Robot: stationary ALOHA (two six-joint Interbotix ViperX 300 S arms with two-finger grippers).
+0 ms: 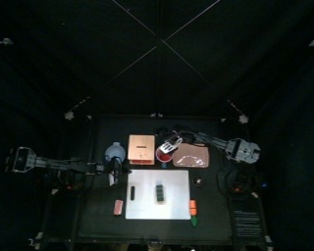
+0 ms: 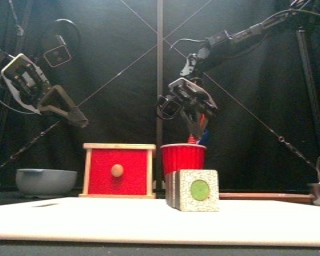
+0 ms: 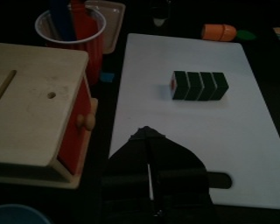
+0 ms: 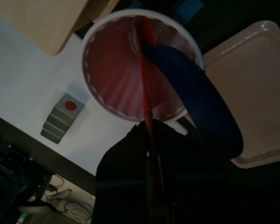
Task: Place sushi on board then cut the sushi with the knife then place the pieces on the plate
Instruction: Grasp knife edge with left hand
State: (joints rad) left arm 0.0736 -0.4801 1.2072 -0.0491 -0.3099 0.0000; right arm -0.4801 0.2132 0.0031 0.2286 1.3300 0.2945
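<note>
- Right pincer [image 2: 192,112] hangs just over the cup [image 2: 184,158] in the front view. I think it is there to take a knife for cutting. The sushi [image 2: 192,190] sits on the board [image 2: 69,222], at 6 o'clock from the cup. Its end is pale with a green dot.
- Top view: the sushi lies in the middle of the board, a good spot for cutting. The tray [image 1: 194,157] is at 1 o'clock from it, near enough for the pieces later. The box [image 1: 137,149] is at 11 o'clock. The left pincer [image 1: 115,169] waits at 10 o'clock, out of the way.
- Left wrist view: its jaws look pressed together and hold nothing. The sushi is one row of four dark green blocks, not cut yet.
- Right wrist view: the red knife [image 4: 145,79] runs from the cup down between the jaws. They look closed on it. The blue knife [image 4: 195,105] stands beside it in the cup.
</note>
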